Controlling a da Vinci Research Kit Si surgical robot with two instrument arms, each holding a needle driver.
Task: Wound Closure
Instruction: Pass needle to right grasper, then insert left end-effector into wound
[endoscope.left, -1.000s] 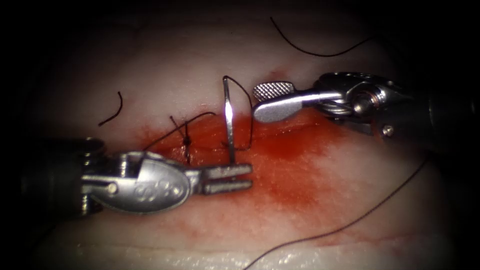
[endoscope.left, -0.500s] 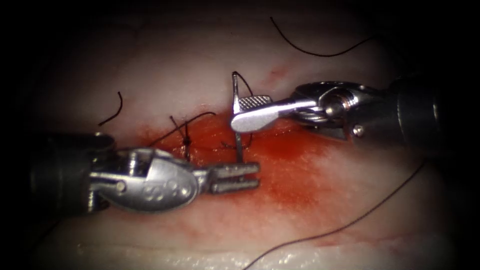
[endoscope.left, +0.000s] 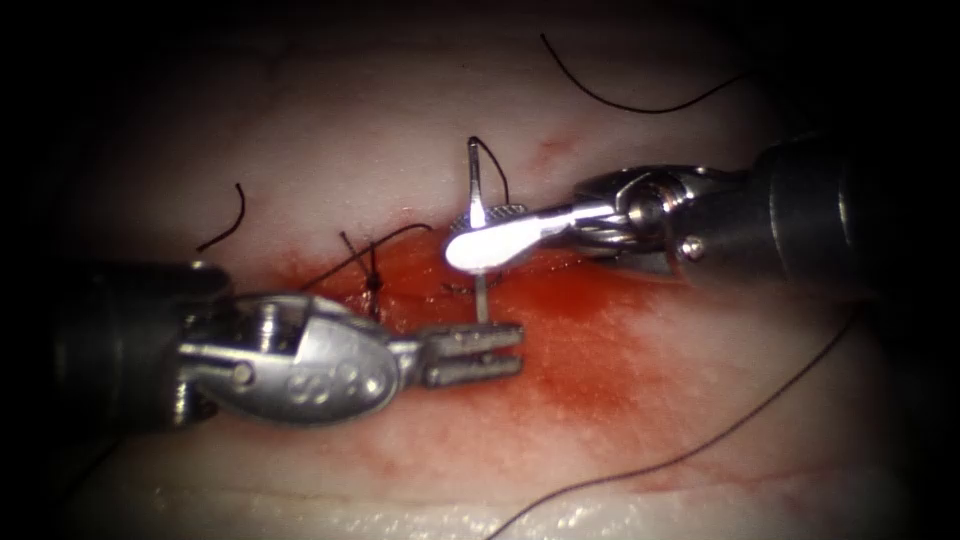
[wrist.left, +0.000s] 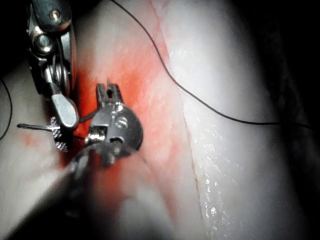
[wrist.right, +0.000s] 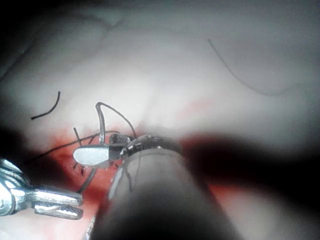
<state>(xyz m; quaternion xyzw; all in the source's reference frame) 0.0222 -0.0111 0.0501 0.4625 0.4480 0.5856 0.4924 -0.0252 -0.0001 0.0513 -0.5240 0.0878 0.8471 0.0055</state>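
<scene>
Right gripper (endoscope.left: 478, 240) at frame centre, jaws still open around the needle (endoscope.left: 475, 190) partway along its curve; also seen open around it in the right wrist view (wrist.right: 97, 154). Left gripper (endoscope.left: 480, 355) just below, jaws slightly apart, holding the needle's lower end. Needle standing nearly upright over the cut (endoscope.left: 420, 290), swaged end above the jaws with thread (endoscope.left: 495, 170) looping off it, lower end running down into the left gripper's jaws. Earlier stitch knot (endoscope.left: 373, 283) left of the needle. Loose cut end of thread (endoscope.left: 228, 222) at left, long strand (endoscope.left: 720, 435) trailing lower right.
</scene>
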